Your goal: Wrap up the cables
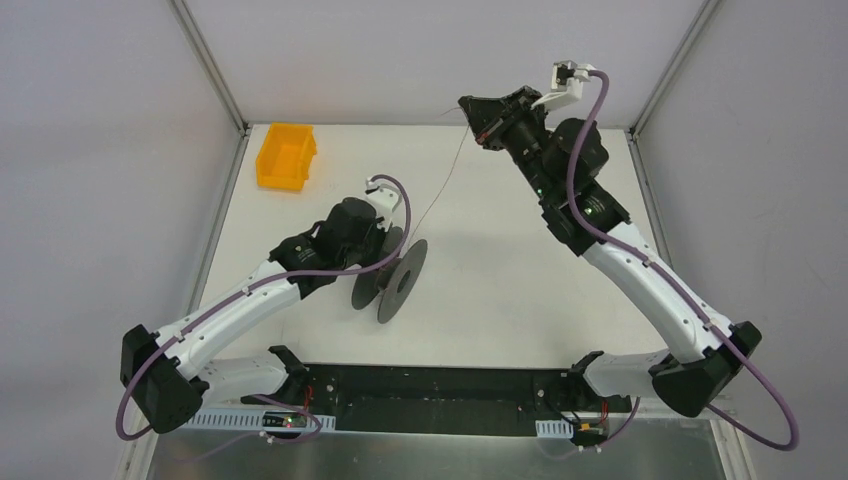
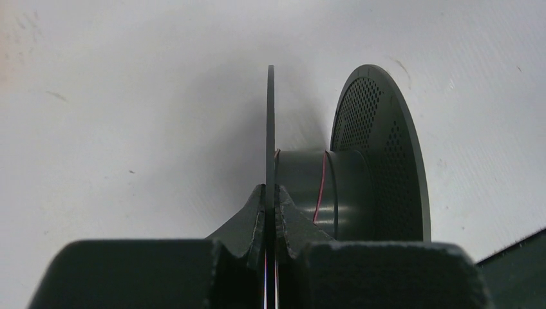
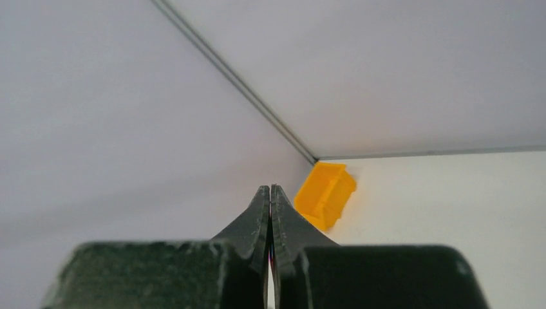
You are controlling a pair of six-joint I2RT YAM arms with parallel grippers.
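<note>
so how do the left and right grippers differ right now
The left gripper sits low over the table, while the right gripper is raised near its far edge. The left clamps a flange of the dark spool; the right appears to pinch the thin wire, which curves gently. Both are shut.

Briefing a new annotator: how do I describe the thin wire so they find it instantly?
On the white table, find the dark grey spool clamped by the left gripper. From it a gently curving reddish wire runs toward the far right, to the shut right gripper. It is thread-thin, unlike the thick mauve cables along the arms.
</note>
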